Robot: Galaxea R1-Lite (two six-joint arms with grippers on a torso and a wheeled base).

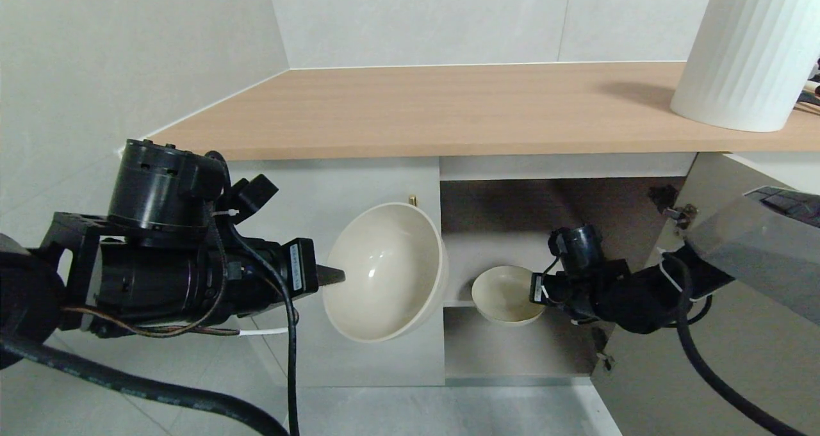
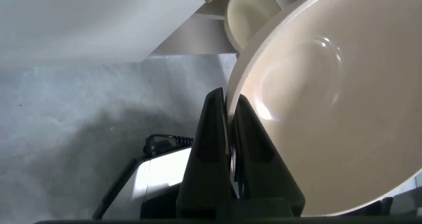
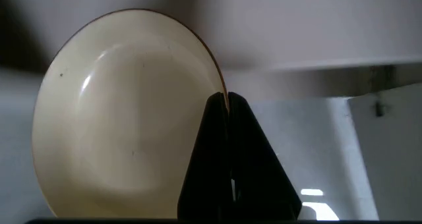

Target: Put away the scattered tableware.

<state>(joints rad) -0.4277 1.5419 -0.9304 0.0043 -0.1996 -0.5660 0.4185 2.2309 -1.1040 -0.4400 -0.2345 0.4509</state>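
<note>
Head view: a big bowl (image 1: 384,273) is clamped by its rim in the left gripper (image 1: 338,274) and held outside the cabinet (image 1: 500,349), presumably while the small bowl (image 1: 503,294), pinched by the right gripper (image 1: 533,292), is stowed in the cabinet's opening.

Left arm (image 1: 160,257): I am seeing a black housing carrying a round cap (image 1: 160,183) with small holes.
Left gripper (image 1: 334,274): I am looking at black wedge fingers (image 2: 211,151) tapering to thin tips, a white label (image 1: 296,266) sitting behind them.
Left cables: a thick black hose (image 1: 128,385) is running nearest me; a white lead (image 1: 262,331) is trailing beside it.
Right arm (image 1: 640,295): a grey flat panel (image 1: 756,250) is giving way to a black wrist; white ties (image 1: 669,269) are binding a black cable (image 1: 705,365).
Right gripper (image 1: 533,290): I am seeing black tapering fingers (image 3: 211,158).
</note>
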